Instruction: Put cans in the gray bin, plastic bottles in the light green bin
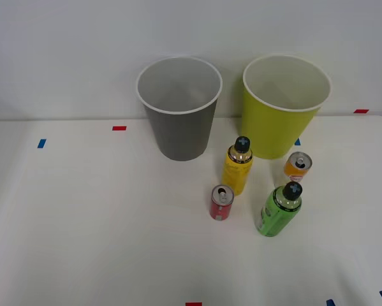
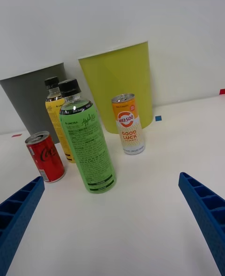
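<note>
With its blue fingers (image 2: 206, 220) spread wide and holding nothing, the right gripper (image 2: 112, 224) faces the green-label bottle (image 2: 88, 147) standing nearest ahead on the worktop (image 2: 140, 229), probably light, smooth and slippery, best pinched mid-body.

Of your robot's own body you see the right hand (image 2: 112, 224) in the wrist view, by its two fingers. Both are a saturated, uniform blue with a matte, plastic-looking surface. One finger (image 2: 18, 215) shows a row of raised ribs along its upper face, with shallow rectangular pockets between them. The other finger (image 2: 206, 215) carries the same ribbing, its ridges running crosswise in even steps, and it tapers to a blunt, squared tip.
</note>
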Controlling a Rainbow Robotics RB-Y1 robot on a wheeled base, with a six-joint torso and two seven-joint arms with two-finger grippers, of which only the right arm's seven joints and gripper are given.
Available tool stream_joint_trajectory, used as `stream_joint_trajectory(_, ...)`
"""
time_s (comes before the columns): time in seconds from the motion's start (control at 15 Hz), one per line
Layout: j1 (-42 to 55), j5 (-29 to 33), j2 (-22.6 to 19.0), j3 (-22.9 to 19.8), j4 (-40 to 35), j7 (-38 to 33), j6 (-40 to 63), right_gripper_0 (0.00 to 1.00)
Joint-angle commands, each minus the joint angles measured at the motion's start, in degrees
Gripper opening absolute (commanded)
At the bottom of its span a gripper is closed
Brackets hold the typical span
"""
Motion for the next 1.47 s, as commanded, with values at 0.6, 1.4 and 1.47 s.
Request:
stream_joint_trajectory(0.6,0.0,0.0,0.0,0.0,0.0,0.0,0.0,1.0)
stream_joint_trajectory(1.4,0.0,0.0,0.0,0.0,0.0,0.0,0.0,1.0)
stream_joint_trajectory(1.47,0.0,0.0,0.0,0.0,0.0,0.0,0.0,1.0)
